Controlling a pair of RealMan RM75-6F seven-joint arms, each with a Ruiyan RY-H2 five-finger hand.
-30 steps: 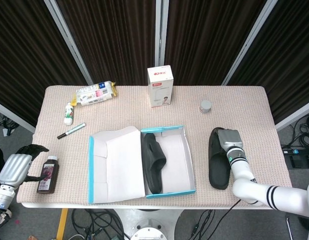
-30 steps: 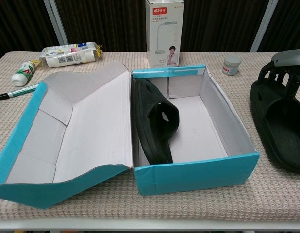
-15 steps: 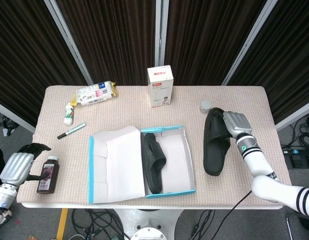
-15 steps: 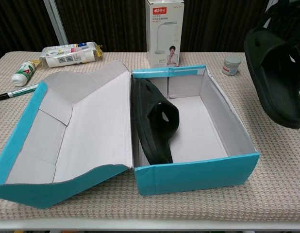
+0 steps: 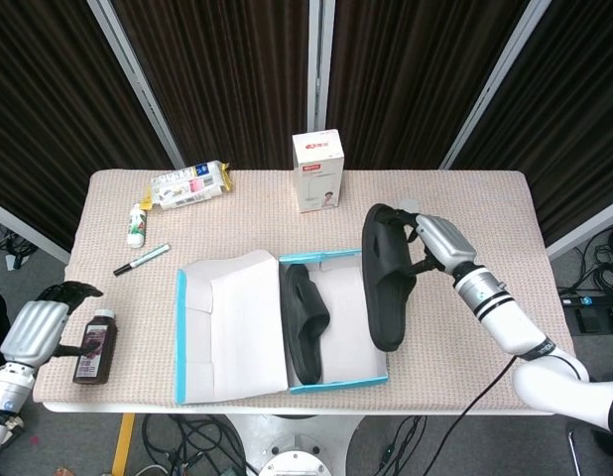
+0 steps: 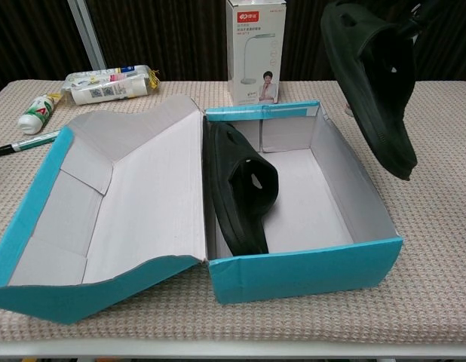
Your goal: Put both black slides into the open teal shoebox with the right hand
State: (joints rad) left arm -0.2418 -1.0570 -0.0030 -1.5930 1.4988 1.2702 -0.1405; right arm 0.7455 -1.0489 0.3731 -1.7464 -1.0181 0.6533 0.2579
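Inside the teal shoebox (image 5: 336,317), one black slide (image 5: 304,322) is already lying along its left wall, while the right hand (image 5: 437,243) is gripping the second slide (image 5: 386,278), hanging tilted over the box's right edge, not yet lowered in.

Print on the white carton (image 6: 255,51) is too small to read.

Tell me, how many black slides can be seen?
2. One slide lies on its edge inside the teal shoebox, at its left wall. The other hangs above the box's right side, held by the right hand.
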